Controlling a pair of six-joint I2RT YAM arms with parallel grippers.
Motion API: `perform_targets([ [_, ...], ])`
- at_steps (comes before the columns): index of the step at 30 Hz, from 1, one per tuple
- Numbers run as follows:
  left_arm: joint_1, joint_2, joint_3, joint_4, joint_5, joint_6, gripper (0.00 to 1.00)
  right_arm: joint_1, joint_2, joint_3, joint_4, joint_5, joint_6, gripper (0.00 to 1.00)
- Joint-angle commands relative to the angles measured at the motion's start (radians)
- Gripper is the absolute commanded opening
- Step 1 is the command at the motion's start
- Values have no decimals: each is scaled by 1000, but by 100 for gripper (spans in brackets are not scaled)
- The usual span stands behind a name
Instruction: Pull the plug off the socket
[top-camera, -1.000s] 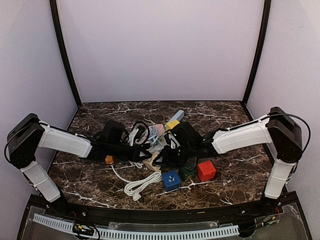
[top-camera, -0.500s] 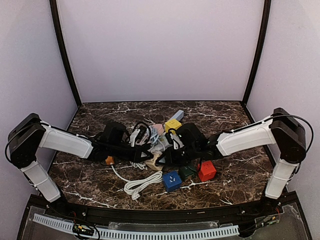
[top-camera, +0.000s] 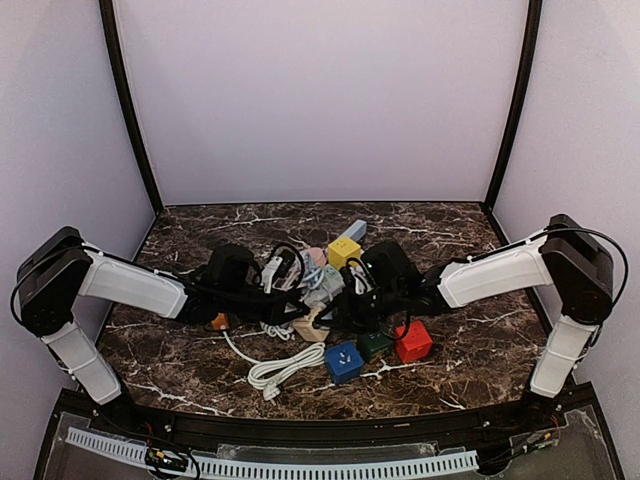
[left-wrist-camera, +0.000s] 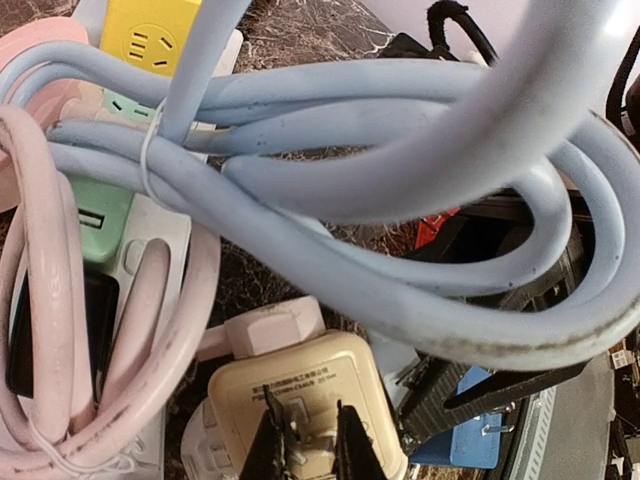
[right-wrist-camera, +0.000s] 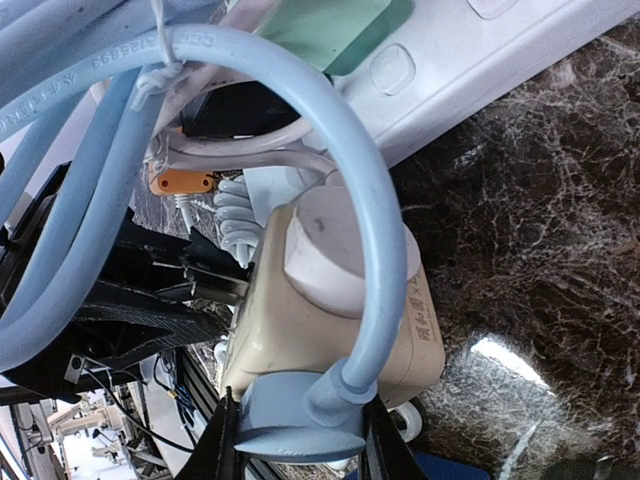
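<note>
A beige cube socket (top-camera: 311, 324) lies among tangled cables at the table's middle. A light blue plug (right-wrist-camera: 295, 425) sits flush against one face of the beige socket (right-wrist-camera: 300, 330), and its blue cable (right-wrist-camera: 370, 250) arches over the cube. My right gripper (right-wrist-camera: 297, 420) is shut on that plug, one finger on each side. My left gripper (left-wrist-camera: 305, 425) is shut on a raised part of the beige socket (left-wrist-camera: 300, 380) from the other side. In the top view the two grippers, left (top-camera: 288, 312) and right (top-camera: 337, 314), meet at the cube.
Blue (top-camera: 342, 360), green (top-camera: 376, 343) and red (top-camera: 413, 341) cube sockets lie just in front of the right gripper. A yellow cube (top-camera: 346, 249) sits behind. A white coiled cord (top-camera: 283, 370), a pink cable (left-wrist-camera: 60, 330) and a white power strip (left-wrist-camera: 140, 240) crowd the pile.
The right arm has drawn a little to the right, and the socket and cable pile have shifted that way with it. Both grips are unchanged.
</note>
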Motion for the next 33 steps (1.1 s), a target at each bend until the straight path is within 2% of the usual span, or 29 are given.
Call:
perform_targets([
  [1, -5, -6, -59, -131, -38, 47, 1, -45, -41, -24, 16, -47, 85, 0],
  [9, -20, -27, -56, -191, -97, 121, 1, -51, -28, -65, 149, -111, 160, 0],
  [14, -21, -35, -51, -219, -121, 140, 1, -51, -42, -57, 124, -85, 141, 0],
  [19, -21, -34, -36, -210, -120, 101, 1, -35, -67, -28, 19, -15, 70, 0],
  [25, -19, -30, 1, -262, -206, 88, 1, 28, -86, 73, -260, 146, -46, 0],
  [33, -19, -25, 32, -344, -277, 131, 1, 69, -90, 109, -406, 234, -78, 0],
])
